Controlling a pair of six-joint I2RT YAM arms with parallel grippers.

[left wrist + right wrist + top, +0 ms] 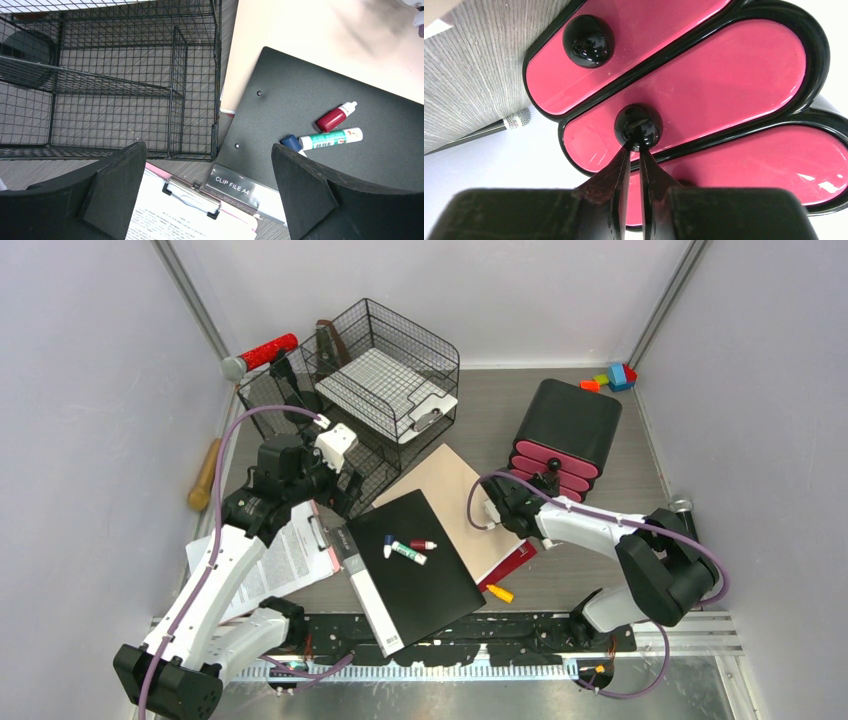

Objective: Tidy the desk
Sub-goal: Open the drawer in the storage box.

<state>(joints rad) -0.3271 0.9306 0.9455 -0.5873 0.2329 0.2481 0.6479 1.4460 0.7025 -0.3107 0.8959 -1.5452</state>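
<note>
We are starting with the bench (490, 405), which is filling the middle of the top view between the pale walls and carrying clutter across most of its width. Right of centre, the drawer unit (565, 435) is standing with its pink fronts facing the lower left. Our right pincer (636, 150) is close to it. In the right wrist view its jaws are drawn almost together, and the tips are just in front of the black knob (636, 126) of the middle drawer. We judge this is for pulling it open as a home for small items.

At lower centre a black clip file (420, 570) is lying askew over a tan folder (450, 485). A green-and-white tube (332, 138) and a red bottle (336, 117) are lying loose on it, likely bound for a drawer.

Left of that, our left pincer (210, 195) is hovering wide open and holding nothing. It is hanging over the clipboard (192, 192), just beside the lower corner of the wire rack (395, 380). It seems to be lining up on the clip end so the clipboard can go into the rack.
</note>
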